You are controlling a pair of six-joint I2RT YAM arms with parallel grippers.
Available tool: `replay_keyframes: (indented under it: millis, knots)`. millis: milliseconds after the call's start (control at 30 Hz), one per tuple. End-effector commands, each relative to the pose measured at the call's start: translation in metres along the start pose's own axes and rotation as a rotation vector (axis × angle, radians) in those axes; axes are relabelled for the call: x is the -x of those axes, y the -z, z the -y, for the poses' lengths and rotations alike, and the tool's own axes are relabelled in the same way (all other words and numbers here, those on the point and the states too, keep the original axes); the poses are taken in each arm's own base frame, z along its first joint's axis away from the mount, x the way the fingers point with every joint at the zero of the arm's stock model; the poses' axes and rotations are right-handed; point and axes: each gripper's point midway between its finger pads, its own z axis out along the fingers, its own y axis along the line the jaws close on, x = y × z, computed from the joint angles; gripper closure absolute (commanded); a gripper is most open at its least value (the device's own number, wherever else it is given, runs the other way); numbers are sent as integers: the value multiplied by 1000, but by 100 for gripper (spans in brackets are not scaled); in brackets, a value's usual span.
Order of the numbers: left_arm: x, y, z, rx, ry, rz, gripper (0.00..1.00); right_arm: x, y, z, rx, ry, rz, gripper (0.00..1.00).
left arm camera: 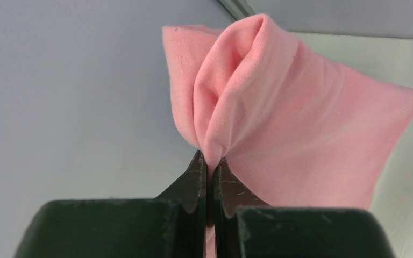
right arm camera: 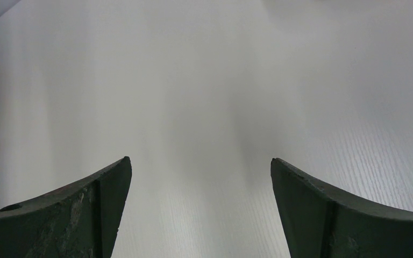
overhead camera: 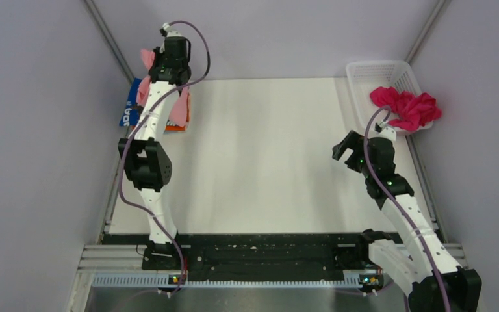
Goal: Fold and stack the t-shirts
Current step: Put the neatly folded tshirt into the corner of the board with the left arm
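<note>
Light pink t-shirt (left arm camera: pixel 279 118) held at the far left corner

It hangs bunched from your left gripper (left arm camera: pixel 209 161), jaws clamped on a fold, over the blue t-shirt (overhead camera: pixel 128 110) and orange t-shirt (overhead camera: pixel 177 128). The magenta t-shirt (overhead camera: pixel 406 107) lies far right in the basket (overhead camera: pixel 370 70), just beyond your right gripper (right arm camera: pixel 199 204), which is spread wide, empty and the nearer arm.

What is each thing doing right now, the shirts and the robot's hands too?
left gripper: shut on the light pink t-shirt.
light pink t-shirt: pinched, bunched up.
right gripper: open, empty.
magenta t-shirt: crumpled, spilling over the basket.
basket: upright.
blue t-shirt: lying flat, partly hidden.
orange t-shirt: only an edge shows.
</note>
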Motion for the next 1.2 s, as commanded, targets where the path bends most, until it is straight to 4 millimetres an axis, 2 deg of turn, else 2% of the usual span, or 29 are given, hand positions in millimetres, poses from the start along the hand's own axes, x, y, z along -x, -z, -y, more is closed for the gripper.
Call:
replay_keyframes:
  millis: [0, 133, 267, 367, 533, 633, 933, 967, 1067, 1100, 1167]
  knots:
    - [4, -23, -15, 15, 109, 14, 100, 4, -3, 5, -24, 14, 11, 1]
    - [-15, -48, -15, 8, 127, -27, 100, 3, -4, 4, -24, 14, 3, 1]
    - [-19, -62, -7, -21, 142, -22, 100, 4, -4, 4, -24, 14, 4, 1]
    - [-26, -80, -23, 30, 165, -36, 100, 5, -4, 4, -25, 16, 5, 1]
    - [-42, -104, -28, 29, 214, -66, 100, 6, -3, 6, -36, 18, 11, 1]
    - [-54, -114, -19, -19, 256, -90, 100, 6, -3, 6, -38, 19, 8, 1]
    - [-80, -136, -21, 8, 270, -142, 100, 2, -7, 7, -45, 19, -5, 1]
    - [-80, -137, -22, 7, 269, -144, 96, 2, -8, 7, -46, 20, -7, 1]
    - [-80, -137, -27, 32, 270, -141, 74, 1, -8, 7, -45, 19, -11, 1]
    - [-79, -136, -30, 50, 271, -141, 59, 1, -8, 7, -44, 20, -13, 1]
    - [-76, -133, -37, 74, 280, -138, 22, 1, -8, 7, -43, 19, -12, 1]
